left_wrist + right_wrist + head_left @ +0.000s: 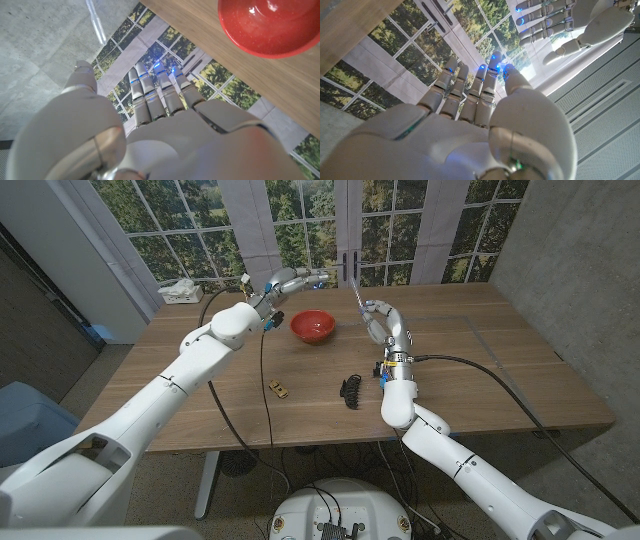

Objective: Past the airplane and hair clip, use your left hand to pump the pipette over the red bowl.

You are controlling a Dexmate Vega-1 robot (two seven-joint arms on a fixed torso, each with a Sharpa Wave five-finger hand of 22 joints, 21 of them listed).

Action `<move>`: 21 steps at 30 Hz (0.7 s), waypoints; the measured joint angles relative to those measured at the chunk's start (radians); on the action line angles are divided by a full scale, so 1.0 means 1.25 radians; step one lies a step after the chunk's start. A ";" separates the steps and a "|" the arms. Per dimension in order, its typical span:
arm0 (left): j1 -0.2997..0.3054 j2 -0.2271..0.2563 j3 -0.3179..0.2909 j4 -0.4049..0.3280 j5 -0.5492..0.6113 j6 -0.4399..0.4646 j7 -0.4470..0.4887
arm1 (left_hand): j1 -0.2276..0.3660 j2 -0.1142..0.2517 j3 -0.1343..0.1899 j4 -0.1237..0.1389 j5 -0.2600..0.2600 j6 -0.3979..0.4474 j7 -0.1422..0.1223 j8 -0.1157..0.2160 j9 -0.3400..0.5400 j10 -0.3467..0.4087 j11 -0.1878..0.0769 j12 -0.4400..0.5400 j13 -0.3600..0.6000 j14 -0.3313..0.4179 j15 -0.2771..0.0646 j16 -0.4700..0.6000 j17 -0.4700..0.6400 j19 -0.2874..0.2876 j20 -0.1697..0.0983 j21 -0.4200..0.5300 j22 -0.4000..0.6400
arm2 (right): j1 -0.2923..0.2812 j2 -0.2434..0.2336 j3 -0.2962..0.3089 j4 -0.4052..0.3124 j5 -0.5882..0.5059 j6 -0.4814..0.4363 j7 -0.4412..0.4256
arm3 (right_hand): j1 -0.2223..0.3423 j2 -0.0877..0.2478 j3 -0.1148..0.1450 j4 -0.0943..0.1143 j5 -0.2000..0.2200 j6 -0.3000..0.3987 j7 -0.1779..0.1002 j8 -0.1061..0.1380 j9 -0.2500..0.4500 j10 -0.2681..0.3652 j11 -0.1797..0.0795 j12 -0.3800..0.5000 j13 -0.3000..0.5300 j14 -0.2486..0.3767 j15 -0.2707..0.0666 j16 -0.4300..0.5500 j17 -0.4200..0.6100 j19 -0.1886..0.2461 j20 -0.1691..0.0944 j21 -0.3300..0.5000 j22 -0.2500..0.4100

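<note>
The red bowl (312,326) (270,25) stands on the far middle of the wooden table (480,360). My right hand (380,318) (470,115) is raised just right of the bowl and holds a clear pipette (356,294) (95,20) that slants up and away toward the bowl's far side. My left hand (293,281) (150,115) (570,25) hovers behind the bowl, fingers stretched out and apart, pointing at the pipette and a short way from it. It holds nothing. A small yellow airplane (281,389) and a black hair clip (350,390) lie nearer the front edge.
A white tissue box (180,290) sits at the table's far left corner. Black cables (265,380) run across the table from both arms. Windows stand close behind the far edge.
</note>
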 measured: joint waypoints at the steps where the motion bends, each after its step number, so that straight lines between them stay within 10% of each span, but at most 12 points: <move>1: -0.002 0.000 0.001 0.003 -0.009 -0.002 -0.007 | 0.002 -0.002 0.001 -0.001 0.000 0.004 0.001 0.000 0.000 0.004 -0.004 0.000 0.000 0.001 0.001 0.000 0.000 0.002 -0.001 0.000 0.000 | 0.000 0.000 -0.001 0.000 -0.002 0.001 -0.001 | 0.000 0.000 0.000 0.000 0.000 0.000 0.000 0.000 0.001 0.000 0.000 0.000 0.000 0.000 0.000 0.000 0.000 -0.001 -0.001 0.000 0.000; 21: -0.051 -0.022 0.035 0.064 -0.131 -0.013 -0.108 | 0.045 0.009 0.021 -0.020 0.003 0.043 0.007 0.004 -0.004 0.041 -0.010 0.006 -0.003 0.016 -0.001 0.000 0.000 0.013 -0.001 0.006 0.000 | 0.000 0.002 -0.014 -0.003 -0.052 0.036 -0.020 | 0.000 0.000 0.000 0.000 0.003 0.000 0.000 0.006 0.010 0.006 0.003 0.000 0.004 0.000 0.000 -0.001 0.000 -0.001 -0.001 0.000 0.000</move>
